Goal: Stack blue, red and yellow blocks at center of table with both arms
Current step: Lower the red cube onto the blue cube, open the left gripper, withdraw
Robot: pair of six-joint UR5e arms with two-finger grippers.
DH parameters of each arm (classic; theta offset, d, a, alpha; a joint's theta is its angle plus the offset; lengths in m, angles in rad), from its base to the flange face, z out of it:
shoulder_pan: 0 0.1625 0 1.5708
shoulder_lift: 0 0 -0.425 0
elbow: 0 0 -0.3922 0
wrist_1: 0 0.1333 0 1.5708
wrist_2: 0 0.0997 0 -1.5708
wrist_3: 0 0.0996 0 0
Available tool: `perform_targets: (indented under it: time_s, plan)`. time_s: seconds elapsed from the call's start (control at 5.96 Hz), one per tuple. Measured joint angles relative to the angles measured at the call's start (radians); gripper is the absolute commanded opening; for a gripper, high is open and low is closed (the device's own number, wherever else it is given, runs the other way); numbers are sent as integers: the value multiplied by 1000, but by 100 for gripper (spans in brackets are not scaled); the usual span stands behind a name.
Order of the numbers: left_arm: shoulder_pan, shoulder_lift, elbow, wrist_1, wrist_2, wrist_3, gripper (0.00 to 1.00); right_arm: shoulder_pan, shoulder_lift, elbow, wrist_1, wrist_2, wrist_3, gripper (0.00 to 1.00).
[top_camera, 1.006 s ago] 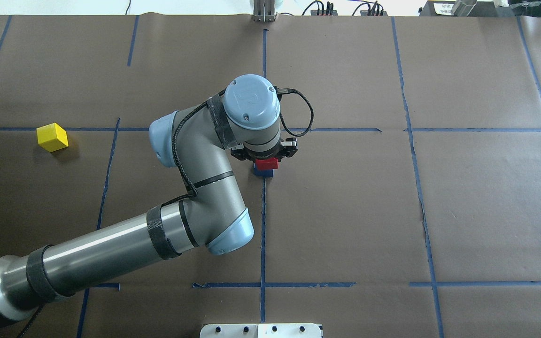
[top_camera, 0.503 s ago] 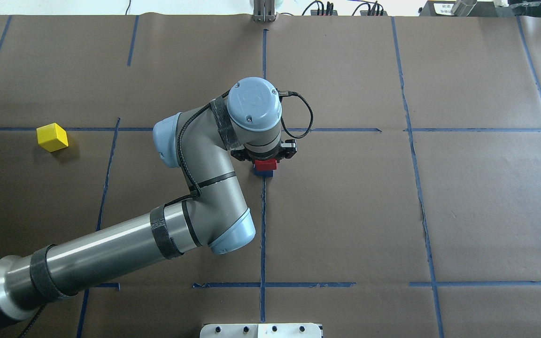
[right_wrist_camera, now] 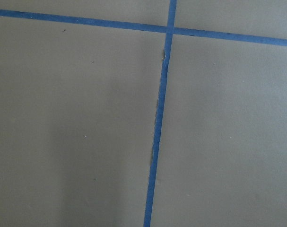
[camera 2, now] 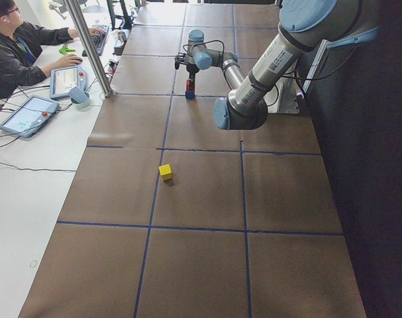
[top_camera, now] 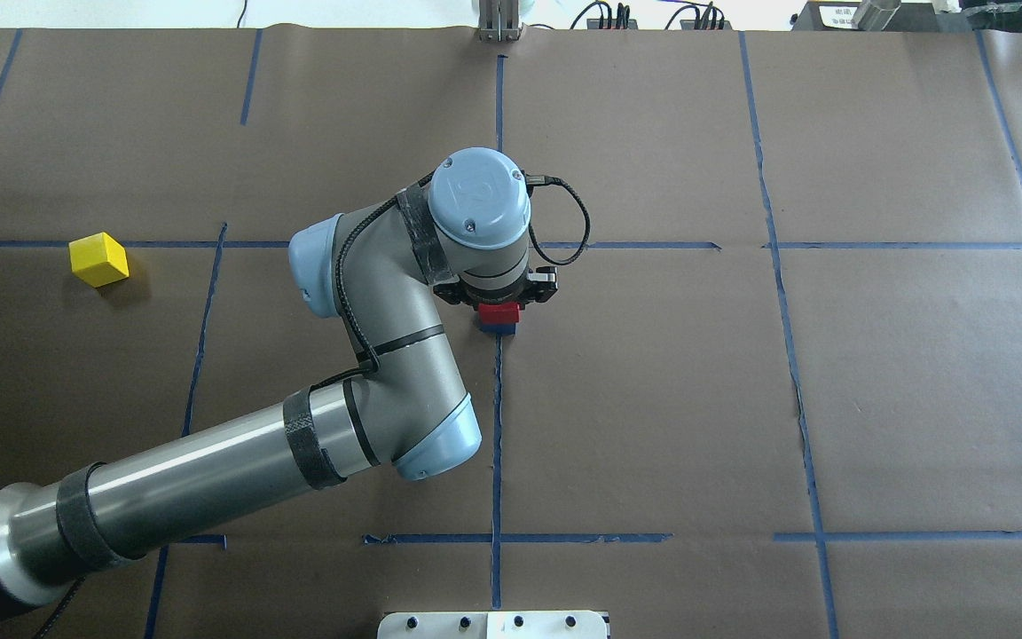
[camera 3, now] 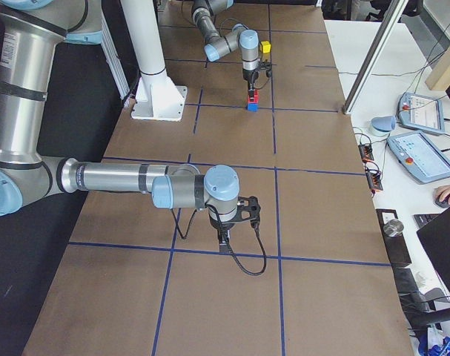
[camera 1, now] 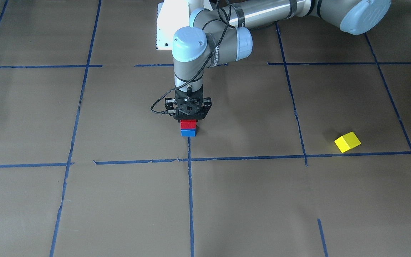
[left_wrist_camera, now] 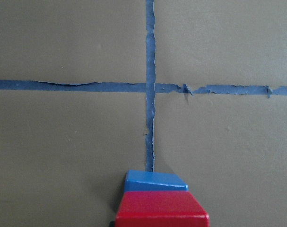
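A red block (camera 1: 188, 124) sits on a blue block (camera 1: 188, 133) at the table's centre, by a tape crossing. My left gripper (camera 1: 188, 120) points straight down over them and is shut on the red block (top_camera: 499, 312); the blue block (top_camera: 498, 327) peeks out beneath. The left wrist view shows blue just beyond red (left_wrist_camera: 162, 210). A yellow block (top_camera: 98, 259) lies alone far out on my left side (camera 1: 347, 142). My right gripper (camera 3: 226, 236) hangs low over bare paper on my right side; I cannot tell if it is open.
Brown paper with blue tape lines covers the table (top_camera: 830, 399). The white base plate (top_camera: 493, 624) is at the near edge. A metal post (camera 2: 88, 46) and an operators' desk with tablets (camera 2: 28, 112) stand along the far side.
My left gripper has come down slightly with the red block, which now rests closer on the blue block. The yellow block has not moved.
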Motion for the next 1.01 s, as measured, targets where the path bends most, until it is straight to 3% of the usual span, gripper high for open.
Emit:
perform_targets:
  time_s: [0.34,0.67,1.01]
  plan:
    - [1,5,0,-1,-1,1,44,0,1,1,0,0,0,100]
    - [2,6,1,-3,-4,2,81,0,1,1,0,0,0,100]
    - [-1,0,-2,-8,-2,2,94,0,0,1,0,0,0,100]
